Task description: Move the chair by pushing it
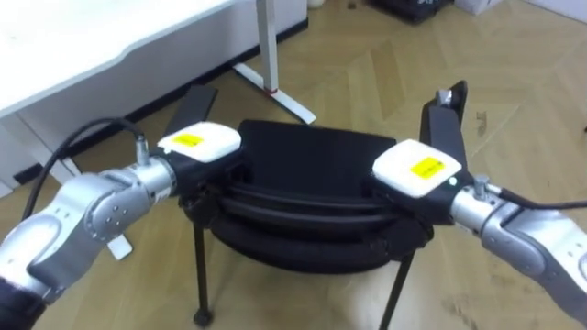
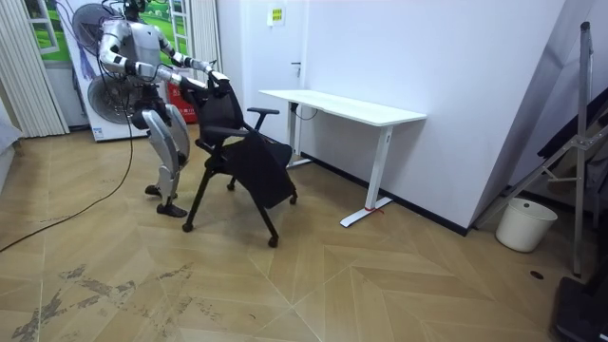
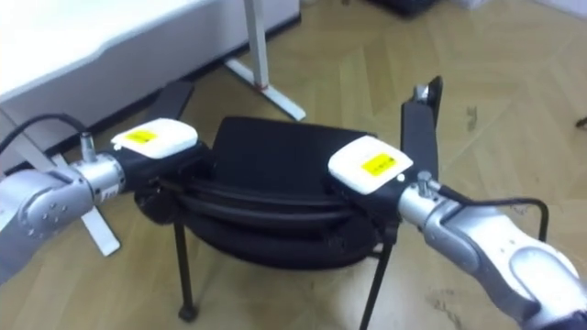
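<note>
Nothing is legible; the yellow sign [image 2: 276, 14] on the wall [image 2: 456, 66] is too small.

Both arms out in front, elbows slightly bent, forearms angling inward. My left hand [image 1: 200, 142] comes in from lower left, back up, palm down. My right hand [image 1: 417, 168] comes in from lower right in the same pose: back up, palm down. Hands are well apart and roughly level, the right a touch nearer to me. Wrists in line with forearms. In the room view I'm standing, knees bent, arms at chest height.
</note>
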`<state>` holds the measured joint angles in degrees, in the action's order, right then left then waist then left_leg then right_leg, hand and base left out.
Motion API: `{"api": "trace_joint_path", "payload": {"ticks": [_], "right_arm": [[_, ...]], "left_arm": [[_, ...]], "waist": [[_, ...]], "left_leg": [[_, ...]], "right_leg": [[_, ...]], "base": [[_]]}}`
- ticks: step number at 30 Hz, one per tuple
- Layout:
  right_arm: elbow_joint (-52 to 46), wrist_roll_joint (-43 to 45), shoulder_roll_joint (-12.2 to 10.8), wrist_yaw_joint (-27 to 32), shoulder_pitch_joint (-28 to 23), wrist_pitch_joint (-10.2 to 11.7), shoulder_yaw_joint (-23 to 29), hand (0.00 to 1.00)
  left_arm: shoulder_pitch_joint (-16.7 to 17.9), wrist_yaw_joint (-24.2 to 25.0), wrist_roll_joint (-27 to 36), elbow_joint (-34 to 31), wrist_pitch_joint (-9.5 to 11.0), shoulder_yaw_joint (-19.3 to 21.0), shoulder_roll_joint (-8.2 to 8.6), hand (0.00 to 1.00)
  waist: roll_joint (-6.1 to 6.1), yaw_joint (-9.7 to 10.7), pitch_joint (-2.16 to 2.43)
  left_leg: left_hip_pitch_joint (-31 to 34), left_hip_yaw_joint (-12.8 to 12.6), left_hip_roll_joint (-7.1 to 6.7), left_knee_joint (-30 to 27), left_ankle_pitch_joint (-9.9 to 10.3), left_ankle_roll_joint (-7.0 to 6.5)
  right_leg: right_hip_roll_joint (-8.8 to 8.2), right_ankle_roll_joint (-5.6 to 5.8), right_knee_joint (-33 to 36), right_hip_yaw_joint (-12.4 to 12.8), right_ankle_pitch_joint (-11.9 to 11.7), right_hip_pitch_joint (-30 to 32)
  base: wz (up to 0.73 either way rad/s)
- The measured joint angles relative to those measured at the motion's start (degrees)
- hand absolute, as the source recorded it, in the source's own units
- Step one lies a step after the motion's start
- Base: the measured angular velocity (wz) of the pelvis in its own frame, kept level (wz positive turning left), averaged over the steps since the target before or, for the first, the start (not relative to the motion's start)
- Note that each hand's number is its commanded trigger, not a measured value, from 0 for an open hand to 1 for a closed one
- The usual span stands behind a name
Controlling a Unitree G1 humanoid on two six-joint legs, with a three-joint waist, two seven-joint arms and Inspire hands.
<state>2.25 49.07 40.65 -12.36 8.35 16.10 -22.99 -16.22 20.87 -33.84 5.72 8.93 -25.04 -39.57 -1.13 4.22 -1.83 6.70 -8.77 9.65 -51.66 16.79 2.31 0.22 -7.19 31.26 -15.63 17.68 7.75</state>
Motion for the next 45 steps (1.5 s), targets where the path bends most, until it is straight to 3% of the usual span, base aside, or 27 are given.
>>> {"api": "trace_joint_path", "payload": {"ticks": [1,5,8,10,11,13,14,16,20,22,24,25,27,29,30,31,33,34,35,36,37,39,40,42,45], "right_arm": [[0.11,0.03,0.02,-0.02,0.01,0.01,-0.23,1.00],[0.11,0.05,0.22,0.42,1.01,-0.83,-0.50,1.00],[0.07,0.18,0.59,0.28,1.04,-1.13,-0.77,1.00],[-0.28,0.47,0.75,-0.12,1.03,-1.15,-0.78,1.00],[-0.83,0.46,1.30,-0.34,1.03,-1.19,-0.78,1.00],[-1.65,0.54,1.73,-0.50,1.02,-1.21,-0.78,1.00],[-2.02,0.76,1.90,-0.61,0.95,-1.30,-0.78,1.00],[-3.91,1.11,3.27,-1.12,0.15,-1.71,-0.61,1.00],[-5.09,1.42,4.28,-1.65,0.09,-1.72,-0.25,1.00],[-5.16,1.44,4.42,-1.66,0.13,-1.72,0.23,1.00],[-5.13,1.33,4.81,-1.64,0.13,-1.29,0.41,1.00],[-5.11,1.25,5.17,-1.64,0.12,-0.80,0.43,1.00],[-4.84,1.22,5.48,-1.52,0.11,0.12,0.43,1.00],[-3.07,1.22,5.22,-0.68,-0.43,1.40,0.39,1.00],[-1.58,1.23,4.60,0.38,-1.56,2.17,0.39,1.00],[-0.79,1.55,4.07,1.40,-2.02,2.74,0.39,1.00],[0.21,1.91,3.09,2.28,-1.59,3.55,0.39,1.00],[0.75,2.01,2.57,2.51,-1.44,3.93,0.39,1.00],[1.15,2.24,1.93,2.81,-1.40,4.41,0.39,1.00],[1.04,2.36,2.13,2.66,-1.15,5.34,0.36,1.00],[1.22,2.36,2.35,2.06,-0.98,5.24,0.36,1.00],[2.04,2.54,1.99,1.90,-0.45,4.38,0.36,1.00],[2.02,2.55,2.88,1.65,-0.44,4.41,0.39,1.00],[1.60,2.55,4.00,1.57,-0.44,4.63,0.38,1.00],[0.60,2.50,4.68,0.54,-0.47,4.61,0.35,1.00]], "left_arm": [[0.37,-0.01,-0.76,-0.01,-0.11,0.00,0.36,1.00],[0.24,-1.66,-0.81,-0.09,-0.37,0.10,0.56,1.00],[0.41,-2.02,-0.85,-0.37,-1.03,0.05,0.99,1.00],[0.46,-1.64,-1.93,-0.99,-1.12,0.08,1.14,1.00],[0.46,-1.61,-2.11,-1.57,-1.22,0.14,1.06,1.00],[0.54,-1.64,-2.11,-2.65,-1.23,0.35,0.37,1.00],[0.53,-1.65,-2.15,-2.70,-1.24,0.39,0.42,1.00],[0.53,-1.55,-2.80,-2.70,-1.26,0.46,1.34,1.00],[0.48,-1.18,-3.36,-2.77,-1.37,0.63,2.04,1.00],[-0.15,-0.63,-3.30,-2.77,-1.39,0.63,2.26,1.00],[-0.48,-0.48,-3.30,-2.77,-1.43,0.61,2.49,1.00],[-0.48,-0.59,-3.32,-2.77,-1.44,0.60,2.62,1.00],[-0.48,-0.81,-3.34,-2.79,-1.45,0.55,2.71,1.00],[-0.48,-1.32,-4.02,-2.78,-1.83,-0.77,2.76,1.00],[-0.48,-1.45,-4.44,-2.75,-2.16,-2.02,2.81,1.00],[-0.47,-1.36,-4.19,-2.77,-1.90,-2.19,2.31,1.00],[-0.46,-1.25,-3.91,-2.72,-1.87,-2.19,1.85,1.00],[-0.38,-1.18,-3.86,-2.63,-1.89,-2.19,1.51,1.00],[-0.02,-1.18,-3.72,-2.52,-1.99,-2.17,1.07,1.00],[0.06,-1.09,-2.77,-2.52,-1.80,-2.19,0.42,1.00],[0.05,-1.19,-2.91,-2.53,-1.93,-2.24,0.96,1.00],[-0.73,-0.58,-2.54,-2.52,-1.76,-2.24,1.15,1.00],[-0.88,-0.25,-2.55,-2.53,-1.61,-2.24,1.92,1.00],[-0.99,-0.11,-2.80,-2.55,-1.50,-2.23,2.48,1.00],[-1.15,0.03,-3.17,-2.48,-1.46,-2.24,2.84,1.00]], "waist": [[0.21,0.00,-0.02],[0.84,-0.30,-0.16],[1.46,-0.32,-0.05],[1.55,-0.33,-0.02],[1.37,-0.10,0.08],[1.76,0.50,0.36],[2.07,0.71,0.47],[2.39,0.92,0.55],[2.83,0.72,0.58],[2.91,0.85,0.63],[3.43,2.01,0.76],[3.60,2.70,0.74],[3.68,2.80,0.77],[3.58,2.68,0.82],[3.17,2.73,0.91],[3.16,2.53,1.03],[2.78,2.22,0.91],[2.78,1.93,0.91],[3.42,1.98,0.90],[4.41,2.83,0.72],[4.18,3.24,0.80],[3.99,3.12,0.65],[3.89,3.04,0.61],[3.80,2.99,0.66],[3.25,3.20,0.40]], "left_leg": [[0.20,-0.04,0.01,-0.80,-1.82,-0.01],[7.27,0.07,-0.31,-0.27,-0.72,-1.00],[13.02,-0.69,-1.39,8.11,-1.14,-0.92],[14.24,-1.73,-2.81,17.56,-4.01,-1.13],[14.88,-2.56,-3.93,23.74,-8.16,-2.63],[13.56,-2.38,-6.15,28.46,-16.21,-5.58],[12.98,-2.46,-6.73,29.14,-16.44,-5.64],[10.83,-2.76,-8.94,30.56,-16.00,-6.26],[8.66,-5.18,-11.04,32.32,-14.13,-7.12],[8.05,-6.97,-11.62,32.26,-12.84,-7.87],[7.05,-6.99,-13.10,31.44,-11.50,-8.80],[6.61,-6.95,-13.70,30.76,-10.65,-9.34],[5.94,-6.45,-13.92,29.35,-9.64,-9.86],[4.61,-3.19,-13.27,28.94,-9.33,-9.71],[3.13,0.97,-12.40,29.17,-8.85,-9.09],[2.50,6.23,-12.23,29.19,-8.17,-7.96],[1.65,11.75,-12.24,29.09,-7.41,-6.56],[1.27,12.97,-12.39,28.98,-7.09,-6.04],[0.67,14.88,-13.26,27.60,-5.61,-4.86],[1.53,15.06,-14.03,23.52,-2.03,-4.08],[2.65,11.10,-12.03,20.19,0.67,-3.86],[2.84,4.03,-7.65,20.37,0.96,-3.55],[2.68,3.29,-7.24,21.76,0.14,-3.46],[2.34,3.60,-8.23,23.71,-0.95,-3.83],[1.60,6.70,-9.93,24.77,-1.50,-4.26]], "right_leg": [[0.01,-0.27,-1.26,-0.07,0.18,-1.47],[-0.08,-0.88,-2.67,-0.66,0.60,-2.18],[-0.08,-0.82,-4.15,-1.01,1.31,-4.05],[-0.15,-0.42,-4.64,-1.03,1.96,-5.04],[-0.20,-0.04,-4.73,-1.52,2.56,-5.44],[-0.48,0.93,-5.74,-1.52,3.35,-6.70],[-0.96,1.34,-6.01,-1.55,3.53,-7.03],[-2.21,2.77,-8.43,-1.49,3.31,-9.55],[-4.49,4.81,-7.82,-1.78,4.00,-11.25],[-6.61,5.90,-1.19,-2.43,4.49,-8.97],[-9.44,8.25,9.13,-3.02,3.36,-6.06],[-10.40,9.10,13.29,-2.87,1.94,-5.14],[-10.96,9.14,17.33,-2.52,-1.35,-3.79],[-10.19,9.29,20.45,-2.01,-7.37,-3.24],[-9.38,9.99,23.27,-1.78,-11.51,-1.73],[-9.31,9.55,25.81,-1.19,-8.68,0.91],[-9.42,8.32,23.39,1.02,-5.19,5.76],[-9.55,8.43,21.26,2.52,-4.99,6.96],[-10.80,8.57,14.59,5.72,-5.68,7.72],[-11.57,10.19,9.68,8.58,-4.68,5.74],[-11.22,10.44,9.11,4.94,-2.68,3.81],[-10.60,10.35,6.35,0.43,-2.72,1.74],[-10.04,10.26,3.21,-0.20,-2.77,-0.10],[-9.67,10.15,0.20,0.20,-2.84,-1.67],[-9.17,10.27,-2.02,2.44,-3.04,-3.66]], "base": [[0.23],[0.06],[0.04],[0.02],[0.00],[0.07],[0.15],[0.11],[0.05],[0.15],[0.53],[0.62],[0.48],[0.47],[0.43],[0.36],[0.22],[0.43],[0.73],[1.05],[0.86],[0.60],[0.52],[0.41],[0.36]]}}
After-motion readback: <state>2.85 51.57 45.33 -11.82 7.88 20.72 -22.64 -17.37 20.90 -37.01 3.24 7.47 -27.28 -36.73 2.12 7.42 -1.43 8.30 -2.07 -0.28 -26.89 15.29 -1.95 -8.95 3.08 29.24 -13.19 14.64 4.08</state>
